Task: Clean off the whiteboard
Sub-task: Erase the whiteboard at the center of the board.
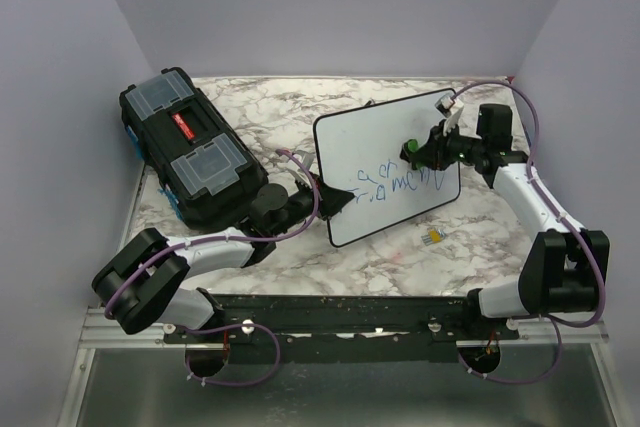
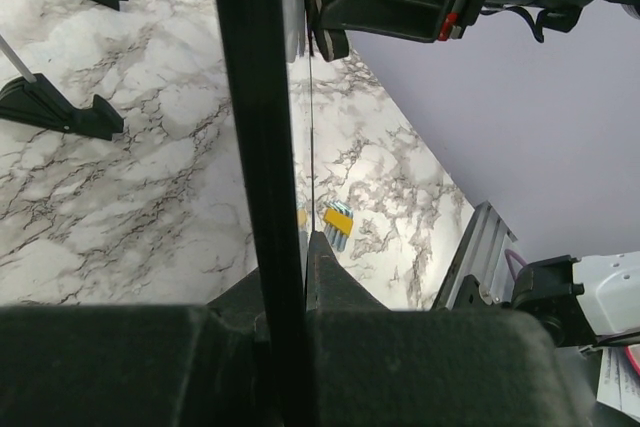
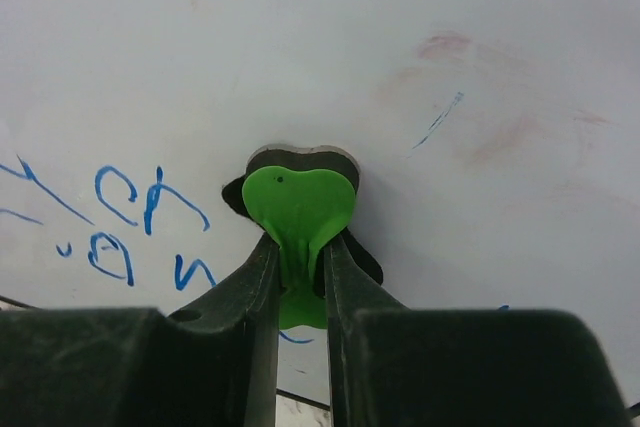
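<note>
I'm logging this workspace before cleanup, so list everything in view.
whiteboard: one, white with a black frame, propped at the table's middle
writing: one patch, blue, on the board's lower half
eraser: one, green with a dark pad, pressed against the board's face
toolbox: one, black with blue latches, far left of the table
small item: one, yellow and blue, on the table just in front of the board; too small to identify
feet: two, black, on the table behind the board
table: one, white marble pattern
left hand: one, black, shut on the board's lower left edge
right hand: one, black, shut on the eraser
</note>
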`<state>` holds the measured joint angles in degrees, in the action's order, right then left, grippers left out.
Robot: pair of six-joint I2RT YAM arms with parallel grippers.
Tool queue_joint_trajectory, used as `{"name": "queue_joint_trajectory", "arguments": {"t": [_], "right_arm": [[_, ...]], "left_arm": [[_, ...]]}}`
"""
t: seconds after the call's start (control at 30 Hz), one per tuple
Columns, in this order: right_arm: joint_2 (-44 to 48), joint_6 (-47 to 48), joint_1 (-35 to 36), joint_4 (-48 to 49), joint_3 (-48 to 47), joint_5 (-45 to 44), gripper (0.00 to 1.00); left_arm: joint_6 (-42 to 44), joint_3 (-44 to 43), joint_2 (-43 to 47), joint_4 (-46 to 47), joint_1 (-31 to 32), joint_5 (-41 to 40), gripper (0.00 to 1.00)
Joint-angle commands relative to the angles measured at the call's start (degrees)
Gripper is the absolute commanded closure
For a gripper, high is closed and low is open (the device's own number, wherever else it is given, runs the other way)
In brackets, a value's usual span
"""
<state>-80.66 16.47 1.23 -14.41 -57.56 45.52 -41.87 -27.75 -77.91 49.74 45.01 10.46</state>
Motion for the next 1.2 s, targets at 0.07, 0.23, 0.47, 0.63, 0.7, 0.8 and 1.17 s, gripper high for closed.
{"name": "queue_joint_trajectory", "arguments": {"t": [0.07, 0.23, 0.47, 0.63, 0.7, 0.8, 1.17], "right_arm": [[-0.7, -15.0, 1.0, 12.8, -3.6, -11.1, 0.99], [-4.3, -15.8, -0.9, 11.9, -5.8, -18.7, 0.99], [-4.6, -9.6, -3.3, 7.5, -1.9, -14.3, 0.99], [-5.5, 0.3, -1.9, -1.0, -1.2, 1.7, 0.99], [-4.8, 0.9, -1.3, -1.0, -1.0, 4.0, 0.99], [-3.6, 0.3, -1.3, 0.3, -1.9, 6.7, 0.99], [-2.3, -16.1, -1.3, 18.6, -3.9, -17.1, 0.99]], "left_arm": [[4.5, -0.8, 2.3, 5.9, 1.0, 4.6, 1.00], [4.5, -0.7, 2.6, 5.8, 1.1, 4.7, 1.00], [4.3, -0.9, 2.0, 6.4, 1.1, 5.1, 1.00], [4.0, -1.5, 1.2, 6.8, 1.1, 5.4, 1.00], [3.9, -1.5, 1.1, 6.8, 1.1, 5.5, 1.00], [4.0, -1.4, 1.3, 6.2, 1.1, 5.3, 1.00], [4.5, -2.0, 1.8, 4.7, 1.1, 5.1, 1.00]]}}
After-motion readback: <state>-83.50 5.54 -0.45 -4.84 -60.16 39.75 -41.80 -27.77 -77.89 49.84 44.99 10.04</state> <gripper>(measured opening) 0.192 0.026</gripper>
